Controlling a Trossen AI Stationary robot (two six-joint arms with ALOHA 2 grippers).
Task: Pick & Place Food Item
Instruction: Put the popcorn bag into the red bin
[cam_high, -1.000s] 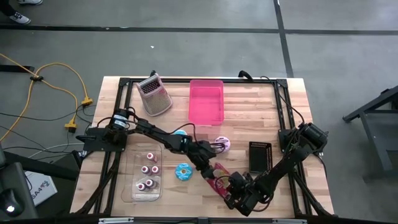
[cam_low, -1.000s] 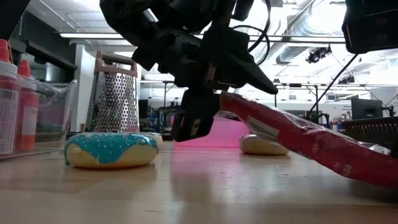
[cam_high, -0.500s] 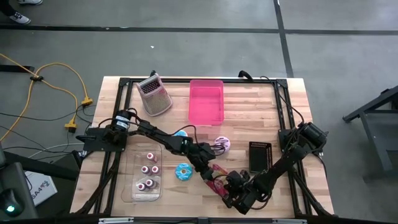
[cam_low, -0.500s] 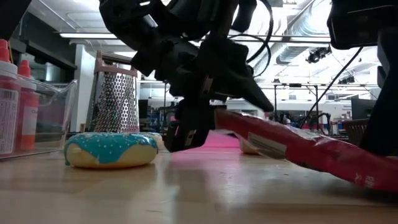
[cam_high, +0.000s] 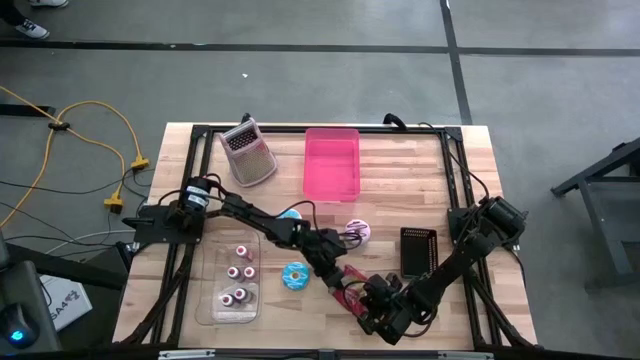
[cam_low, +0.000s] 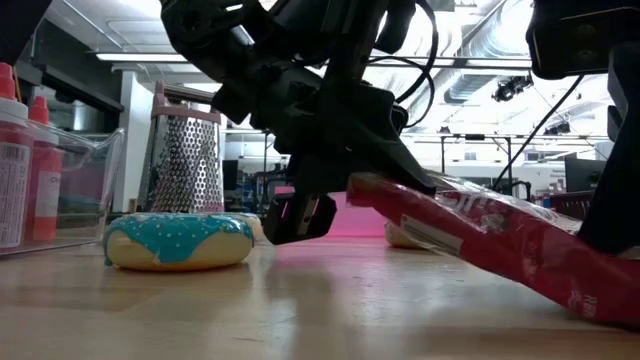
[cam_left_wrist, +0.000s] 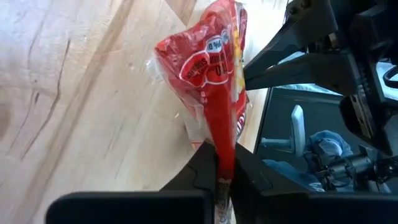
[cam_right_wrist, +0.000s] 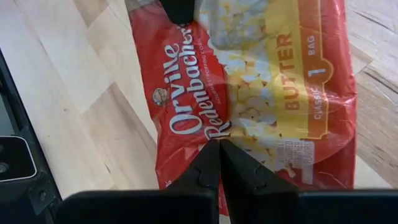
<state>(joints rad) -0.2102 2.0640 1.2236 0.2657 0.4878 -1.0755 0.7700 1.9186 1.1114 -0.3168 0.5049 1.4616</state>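
Observation:
A red popcorn bag (cam_high: 352, 285) with yellow butter print (cam_right_wrist: 267, 93) is held between my two grippers near the table's front middle. My left gripper (cam_high: 337, 272) is shut on the bag's far-left end, which is raised off the wood (cam_low: 365, 185). My right gripper (cam_high: 372, 300) is shut on the opposite, nearer end, which is lower (cam_low: 590, 290). Whether that low end touches the table does not show. My left gripper pinches the bag's end seam (cam_left_wrist: 224, 163) between its two fingers, slanting down from the table's left. The bag runs away from the fingers, turned on edge, and this end is lifted clear of the table. My right gripper pinches the bag's edge (cam_right_wrist: 214, 138) beside the brand lettering between its two fingers, slanting down from the table's right near side. The printed face shows beyond the fingers. This end sits lower than the other.
A blue-iced donut (cam_high: 294, 275) lies just left of the bag, and a pink one (cam_high: 357, 231) behind it. A pink bin (cam_high: 331, 163) and a grater (cam_high: 248, 153) stand at the back. A clear tray of bottles (cam_high: 232, 280) sits front left, a black rack (cam_high: 419, 250) to the right.
My left gripper has shut on the bag's raised end without shifting. My right gripper has edged a little toward the left one. The bag's lower end has sunk slightly toward the table.

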